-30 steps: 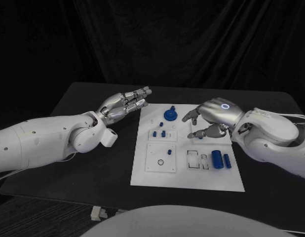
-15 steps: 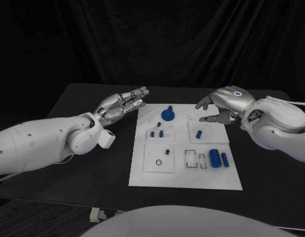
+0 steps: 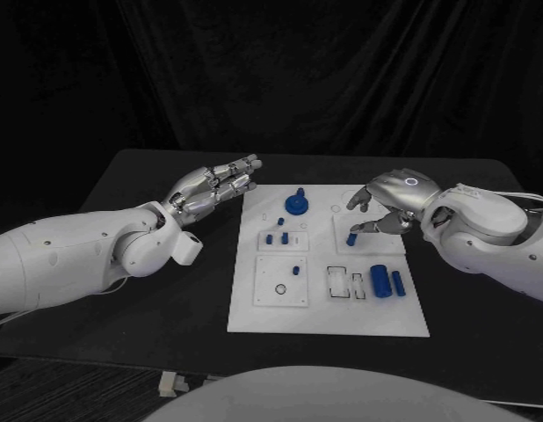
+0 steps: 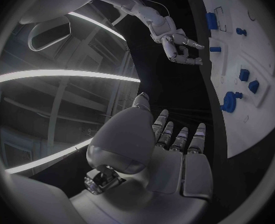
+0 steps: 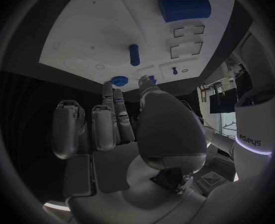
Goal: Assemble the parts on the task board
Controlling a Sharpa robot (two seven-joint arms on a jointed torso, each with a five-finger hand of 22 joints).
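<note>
While the silver left hand [image 3: 219, 186] waits empty with fingers apart beside the white task board [image 3: 329, 312], the silver right hand [image 3: 389, 204], empty and loosely spread, should descend squarely onto the small blue peg [image 3: 351, 237].

Desk [image 3: 157, 299]: black, matte top, rounded near left corner visible. Curtain [image 3: 322, 79]: black, hanging in vertical folds directly behind the far edge of the desk, spanning its full width. Floor below the near left corner of the desk: dark, detail indiscernible.
</note>
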